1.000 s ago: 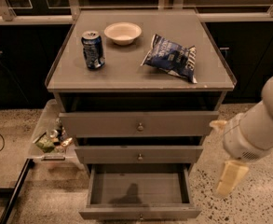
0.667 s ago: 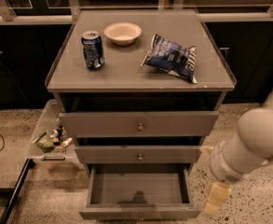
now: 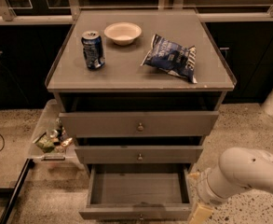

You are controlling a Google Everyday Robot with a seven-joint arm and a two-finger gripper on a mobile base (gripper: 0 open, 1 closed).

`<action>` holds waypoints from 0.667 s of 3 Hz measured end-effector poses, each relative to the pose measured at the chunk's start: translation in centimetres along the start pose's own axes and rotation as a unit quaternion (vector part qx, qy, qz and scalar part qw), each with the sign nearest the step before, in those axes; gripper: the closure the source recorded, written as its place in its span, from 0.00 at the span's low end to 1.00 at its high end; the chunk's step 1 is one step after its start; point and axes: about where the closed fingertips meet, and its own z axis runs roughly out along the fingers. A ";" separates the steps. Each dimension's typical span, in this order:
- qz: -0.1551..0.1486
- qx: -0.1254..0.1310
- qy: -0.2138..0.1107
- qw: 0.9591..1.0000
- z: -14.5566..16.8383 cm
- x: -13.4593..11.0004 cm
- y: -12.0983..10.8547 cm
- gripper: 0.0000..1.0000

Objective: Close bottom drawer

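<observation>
The bottom drawer [image 3: 138,190] is the lowest of three grey-brown drawers. It stands pulled far out, and its shallow box is empty. Its narrow front [image 3: 112,213] lies at the bottom edge of the camera view, with a small round knob [image 3: 140,215] in the middle. My gripper [image 3: 200,213] hangs low at the drawer's front right corner, just right of the front panel, on the end of my white arm [image 3: 241,171]. It holds nothing that I can see.
The middle drawer [image 3: 138,154] and top drawer [image 3: 138,123] stick out slightly. On the cabinet top stand a blue can [image 3: 93,49], a white bowl [image 3: 122,32] and a blue chip bag [image 3: 171,59]. A clear bin of clutter [image 3: 50,139] sits on the floor at the left.
My arm has swung down and left, from beside the middle drawer to the bottom drawer's front right corner. The drawer has not moved.
</observation>
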 end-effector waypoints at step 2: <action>0.000 -0.011 -0.015 1.000 4.7 1.8 0.6 0.66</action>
